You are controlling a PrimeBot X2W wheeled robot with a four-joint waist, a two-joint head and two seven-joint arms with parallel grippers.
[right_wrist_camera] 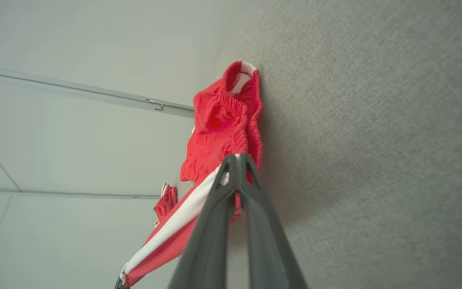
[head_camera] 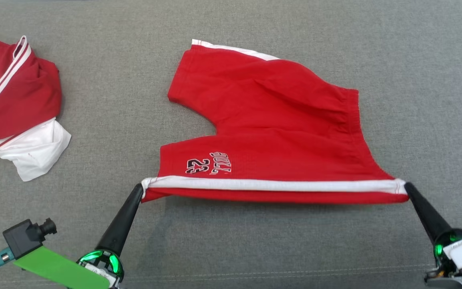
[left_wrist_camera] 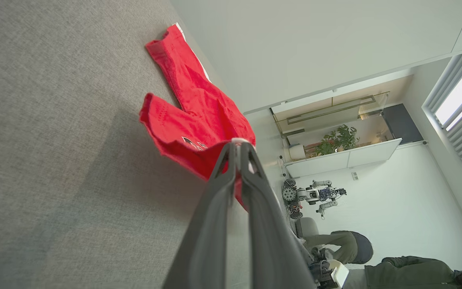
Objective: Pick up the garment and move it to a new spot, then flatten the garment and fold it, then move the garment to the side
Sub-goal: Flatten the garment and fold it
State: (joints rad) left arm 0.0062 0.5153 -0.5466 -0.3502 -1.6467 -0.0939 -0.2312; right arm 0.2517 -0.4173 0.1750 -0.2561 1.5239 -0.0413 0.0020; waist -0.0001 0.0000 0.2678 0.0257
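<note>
As both jaws pinch striped edge [head_camera: 275, 185], shorts [head_camera: 271, 116] span between them.

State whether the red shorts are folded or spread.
Spread: the shorts show both legs; left gripper and right gripper hold the striped edge lifted.

Surface: I'm seeing grey woven fabric [head_camera: 255, 249].
Centre: shorts [head_camera: 271, 116] are lying on it, near edge hanging clear.
Left: I'm seeing a crumpled red-and-white garment [head_camera: 14, 100] lying well apart.
</note>
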